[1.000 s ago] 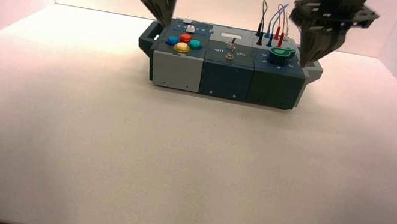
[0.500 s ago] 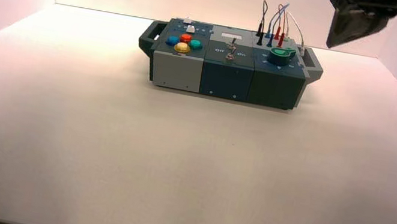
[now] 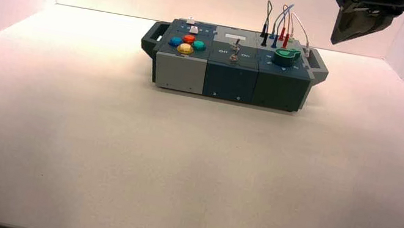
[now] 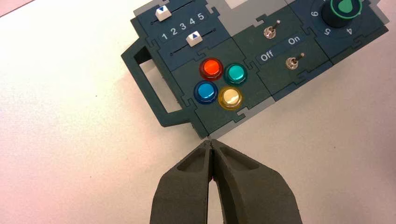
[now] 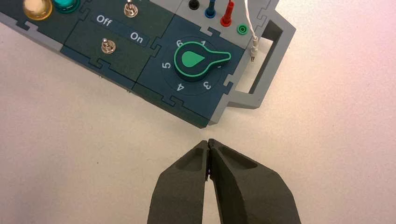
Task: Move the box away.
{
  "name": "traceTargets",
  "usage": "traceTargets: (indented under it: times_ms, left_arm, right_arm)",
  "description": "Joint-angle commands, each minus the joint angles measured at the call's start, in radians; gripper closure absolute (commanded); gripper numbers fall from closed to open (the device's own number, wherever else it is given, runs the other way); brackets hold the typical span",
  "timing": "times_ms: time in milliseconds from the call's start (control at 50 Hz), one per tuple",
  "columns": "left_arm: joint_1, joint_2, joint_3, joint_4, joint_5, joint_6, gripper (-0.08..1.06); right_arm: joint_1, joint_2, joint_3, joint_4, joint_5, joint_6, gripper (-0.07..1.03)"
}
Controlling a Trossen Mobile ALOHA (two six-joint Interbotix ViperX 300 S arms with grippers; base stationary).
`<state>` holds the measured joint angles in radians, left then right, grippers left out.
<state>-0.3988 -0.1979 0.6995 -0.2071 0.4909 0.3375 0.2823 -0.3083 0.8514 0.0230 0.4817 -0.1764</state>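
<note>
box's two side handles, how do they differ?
The left handle is dark teal, and nothing hangs near it. The right handle is light grey, and a white loose wire end dangles by its opening. Both are open loops on the box, neither gripped.

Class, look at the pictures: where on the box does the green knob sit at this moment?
In the high view the green knob sits on the right end of the box, just in front of the coloured wires and beside the right handle.
</note>
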Motion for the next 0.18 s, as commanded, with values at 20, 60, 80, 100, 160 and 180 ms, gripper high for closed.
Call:
traceTargets:
  times_ms: [20,60,80,100,160,180]
  left_arm:
    - [-0.002,-0.020,-0.020,0.002,-0.008,0.005,1.01]
    - [-0.002,-0.020,-0.020,0.002,-0.008,0.005,1.01]
    - [-0.002,-0.020,-0.018,0.002,-0.008,0.005,1.01]
    - [-0.002,-0.020,-0.018,0.002,-0.008,0.005,1.01]
    - [-0.002,-0.020,-0.020,0.002,-0.008,0.005,1.01]
    - [-0.002,-0.020,-0.020,0.000,-0.008,0.005,1.01]
  right_arm:
    - [-0.005,-0.014,-0.025,0.003,0.002,0.002,0.98]
    - [-0.003,-0.015,-0.025,0.003,0.005,0.002,0.98]
    - [-0.003,-0.015,-0.026,0.003,0.005,0.002,0.98]
    - [-0.003,-0.015,-0.026,0.003,0.006,0.002,0.98]
    - [-0.003,-0.018,-0.026,0.003,0.006,0.002,0.98]
    - [-0.005,-0.018,-0.026,0.003,0.006,0.002,0.98]
